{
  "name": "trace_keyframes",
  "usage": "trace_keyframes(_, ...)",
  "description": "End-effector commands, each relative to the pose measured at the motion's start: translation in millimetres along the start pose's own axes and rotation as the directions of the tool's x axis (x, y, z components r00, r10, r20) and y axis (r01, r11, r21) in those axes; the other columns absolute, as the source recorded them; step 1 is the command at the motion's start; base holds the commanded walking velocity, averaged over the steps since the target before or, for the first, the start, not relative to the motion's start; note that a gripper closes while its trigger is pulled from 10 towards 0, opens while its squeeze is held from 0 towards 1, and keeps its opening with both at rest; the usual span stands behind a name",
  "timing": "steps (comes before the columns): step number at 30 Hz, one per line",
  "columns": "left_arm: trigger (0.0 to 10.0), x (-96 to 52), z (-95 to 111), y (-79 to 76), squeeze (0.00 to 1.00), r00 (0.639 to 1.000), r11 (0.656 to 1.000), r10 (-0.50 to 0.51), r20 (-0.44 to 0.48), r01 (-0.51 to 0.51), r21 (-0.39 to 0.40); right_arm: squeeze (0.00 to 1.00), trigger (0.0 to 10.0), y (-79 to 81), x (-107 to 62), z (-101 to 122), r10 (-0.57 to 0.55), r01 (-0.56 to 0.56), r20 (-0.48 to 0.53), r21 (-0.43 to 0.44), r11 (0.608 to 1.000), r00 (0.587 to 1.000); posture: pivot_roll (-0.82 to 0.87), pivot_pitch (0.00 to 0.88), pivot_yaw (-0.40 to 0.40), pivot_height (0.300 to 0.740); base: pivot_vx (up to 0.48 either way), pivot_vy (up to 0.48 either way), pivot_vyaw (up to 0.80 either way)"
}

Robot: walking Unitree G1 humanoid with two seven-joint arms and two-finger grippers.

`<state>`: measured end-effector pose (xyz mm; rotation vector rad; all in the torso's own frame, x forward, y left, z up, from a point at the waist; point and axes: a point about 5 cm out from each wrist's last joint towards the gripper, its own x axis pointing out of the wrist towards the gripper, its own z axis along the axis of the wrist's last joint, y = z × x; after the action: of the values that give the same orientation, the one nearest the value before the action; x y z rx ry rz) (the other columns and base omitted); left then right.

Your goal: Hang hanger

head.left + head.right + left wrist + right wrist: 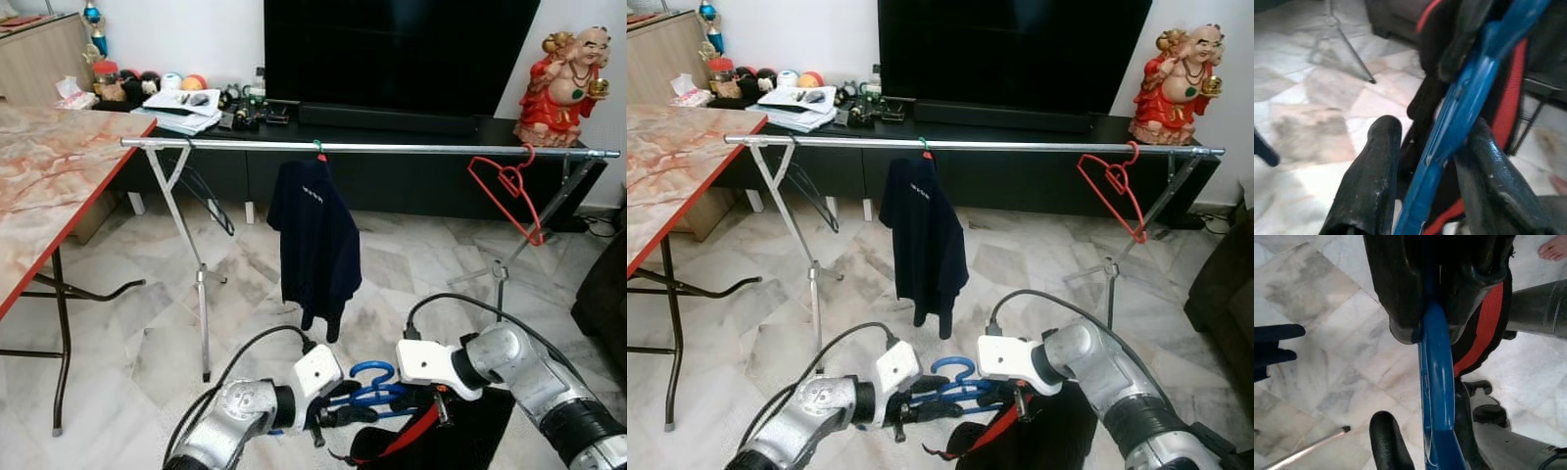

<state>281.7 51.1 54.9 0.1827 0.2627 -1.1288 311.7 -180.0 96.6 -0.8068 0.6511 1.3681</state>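
We hold the blue hanger low in the middle, our left gripper open around it and right gripper closed on it. The rail above has open room between the navy shirt and red hanger. Marble floor lies below.

floor: pale marble tiles | wall: white | TV: dark | table: marble-top
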Motion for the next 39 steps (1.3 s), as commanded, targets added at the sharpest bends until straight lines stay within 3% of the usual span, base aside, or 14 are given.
trace_keyframes(1,10.0,-0.1,2,6.3,0.00,0.999,0.999,0.048,0.002,-0.048,0.011,0.00,10.0,-5.0,-7.9,6,-0.023,0.023,0.023,-0.019,1.000,0.999,-0.09,0.000,-0.092,0.740,0.000,0.000,0.00)
trace_keyframes(9,10.0,5.8,-1,-5.8,0.00,0.998,0.998,-0.054,0.015,0.054,-0.012,0.00,10.0,-4.7,-8.3,7,-0.021,0.022,0.024,-0.020,1.000,0.999,-0.09,0.000,-0.095,0.740,0.000,0.000,0.00)
trace_keyframes(14,10.0,7.6,-3,-22.9,0.00,0.983,0.983,-0.182,0.032,0.183,-0.015,0.00,10.0,-5.3,-8.9,7,-0.024,0.024,0.023,-0.019,1.000,0.999,-0.09,0.000,-0.097,0.740,0.000,0.000,0.00)
trace_keyframes(24,9.8,13.9,-4,-26.8,0.00,0.981,0.981,-0.196,0.003,0.196,0.011,0.00,10.0,-5.5,-8.1,8,-0.021,0.022,0.027,-0.020,1.000,0.999,-0.10,0.000,-0.097,0.740,0.000,0.000,0.00)
trace_keyframes(25,8.9,15.5,-5,-25.6,0.00,0.985,0.984,-0.174,-0.009,0.175,0.021,0.00,10.0,-5.5,-8.1,8,-0.021,0.022,0.028,-0.020,1.000,0.999,-0.10,0.000,-0.097,0.740,0.000,0.000,0.00)
trace_keyframes(28,8.3,18.4,-5,-21.8,0.00,0.992,0.992,-0.123,-0.031,0.124,0.038,0.00,10.0,-5.5,-8.1,8,-0.022,0.022,0.030,-0.020,1.000,0.999,-0.10,0.000,-0.097,0.740,0.000,0.000,0.00)
trace_keyframes(29,6.0,20.0,-5,-19.5,0.00,0.995,0.995,-0.094,-0.035,0.095,0.042,0.00,10.0,-5.4,-7.9,8,-0.021,0.022,0.031,-0.019,1.000,0.999,-0.10,0.000,-0.097,0.740,0.000,0.000,0.00)
trace_keyframes(30,6.0,20.0,-5,-19.5,0.00,0.995,0.995,-0.094,-0.035,0.095,0.042,0.00,10.0,-5.4,-7.9,8,-0.021,0.022,0.031,-0.019,1.000,0.999,-0.10,0.000,-0.097,0.740,0.000,0.000,0.00)
trace_keyframes(32,3.8,21.2,-3,-19.8,0.00,0.995,0.994,-0.096,-0.021,0.097,0.043,0.00,10.0,-5.3,-7.7,8,-0.021,0.021,0.032,-0.019,1.000,0.999,-0.09,0.000,-0.097,0.740,0.000,0.000,0.00)
trace_keyframes(33,3.8,21.2,-3,-19.8,0.00,0.995,0.994,-0.096,-0.021,0.097,0.043,0.00,10.0,-5.3,-7.7,8,-0.021,0.021,0.032,-0.019,1.000,0.999,-0.09,0.000,-0.097,0.740,0.000,0.000,0.00)
trace_keyframes(34,2.4,21.4,-3,-20.2,0.00,0.995,0.994,-0.100,-0.021,0.100,0.044,0.00,10.0,-5.3,-7.6,9,-0.020,0.021,0.032,-0.020,1.000,0.999,-0.09,0.000,-0.096,0.740,0.000,0.000,0.00)
trace_keyframes(35,2.4,21.5,-3,-20.4,0.00,0.995,0.994,-0.101,-0.021,0.102,0.045,0.00,10.0,-5.4,-7.5,9,-0.021,0.021,0.032,-0.020,1.000,0.999,-0.09,0.000,-0.096,0.740,0.000,0.000,0.00)
trace_keyframes(36,0.0,21.9,-3,-21.1,0.00,0.994,0.993,-0.108,-0.018,0.108,0.042,0.00,10.0,-5.4,-7.5,9,-0.021,0.021,0.032,-0.020,1.000,0.999,-0.10,0.000,-0.096,0.740,0.000,0.000,0.00)
trace_keyframes(39,0.0,22.9,-3,-23.9,0.00,0.992,0.991,-0.127,-0.011,0.127,0.041,0.00,10.0,-5.8,-7.6,9,-0.023,0.024,0.033,-0.020,1.000,0.999,-0.10,0.000,-0.095,0.740,0.000,0.000,0.00)
